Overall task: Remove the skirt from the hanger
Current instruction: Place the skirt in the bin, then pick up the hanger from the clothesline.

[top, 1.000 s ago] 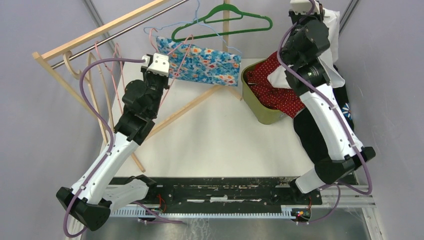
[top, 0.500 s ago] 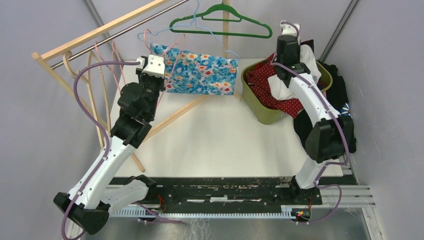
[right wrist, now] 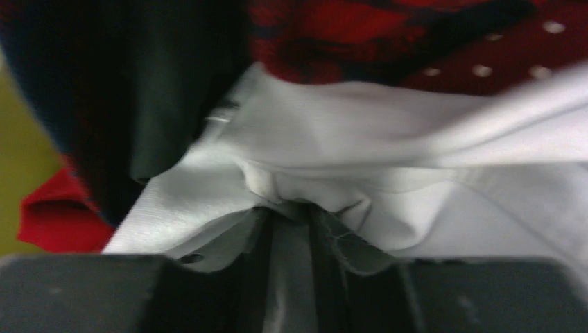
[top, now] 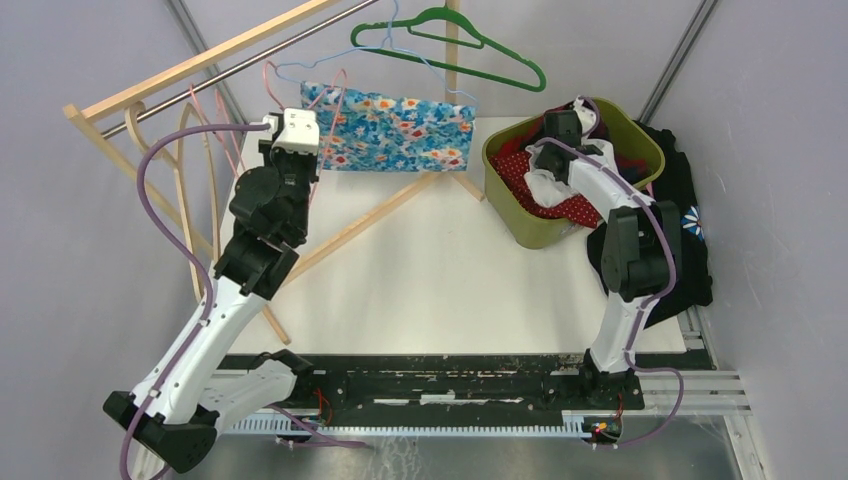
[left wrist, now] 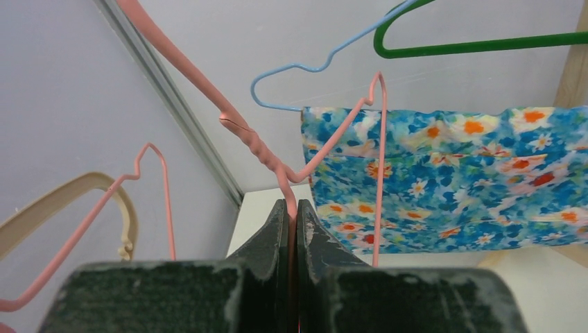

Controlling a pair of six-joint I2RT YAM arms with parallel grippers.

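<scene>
Right arm down from high above bin [top: 640, 135], now reaching into it; right gripper [right wrist: 292, 208] carried white cloth [right wrist: 388, 139] down onto red dotted garment [top: 575, 210]. Cloth bunched between its fingers; gripping or letting go, cannot tell. Left gripper [left wrist: 292, 208] clenched on pink hanger [left wrist: 253, 142], shifted slightly left. Floral skirt [top: 395, 128] hangs at rear of table [top: 430, 280], under green hanger [top: 470, 45], pink wire crossing its left edge.
</scene>
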